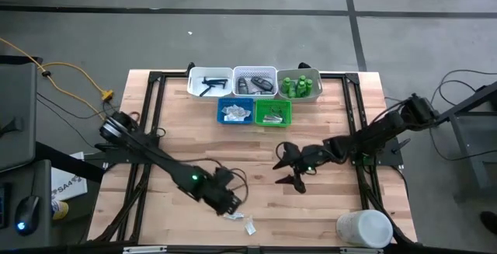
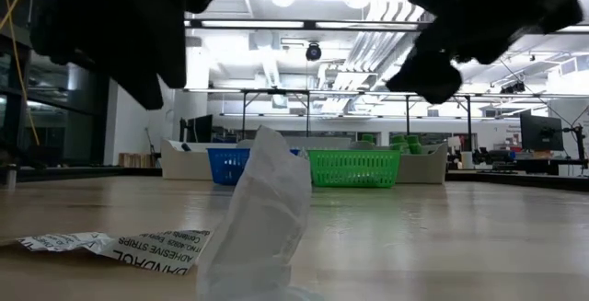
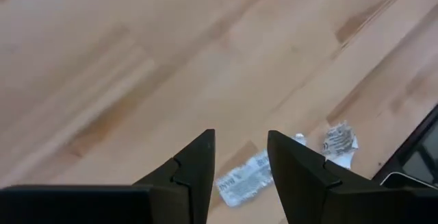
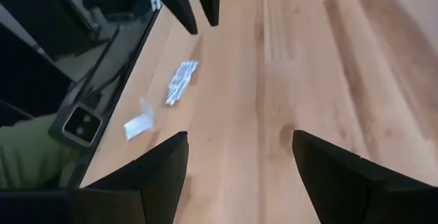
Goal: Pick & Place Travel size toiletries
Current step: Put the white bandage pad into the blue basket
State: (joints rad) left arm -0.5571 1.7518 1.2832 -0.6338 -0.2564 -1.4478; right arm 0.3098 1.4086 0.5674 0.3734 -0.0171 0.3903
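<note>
Two flat packets lie at the near edge of the wooden worktop [image 1: 178, 114] in the high view: a printed packet [image 1: 232, 217] just beside the left hand [image 1: 230, 206], and a small white packet [image 1: 251, 227] a little past it toward the edge. The right hand [image 1: 289, 168] hovers over the middle of the worktop with its fingers spread and nothing between them. At the far edge stand three white trays [image 1: 211, 73], one with green bottles [image 1: 299, 85], and in front of them a blue tray [image 1: 234, 111] and a green tray [image 1: 272, 112]. A large white container [image 1: 363, 228] sits at the near right corner. From the low view, the printed packet [image 2: 115, 243] lies flat on the wood and the white packet [image 2: 260, 214] stands up beside it, both arms dark overhead. Through the left wrist view, the left hand [image 3: 239, 157] is partly open and empty above the printed packet [image 3: 246, 180], which shows between its fingers, the white packet [image 3: 339, 142] nearby. By the right wrist view, the right hand [image 4: 239, 155] is partly open, well apart from both packets [image 4: 180, 82].
</note>
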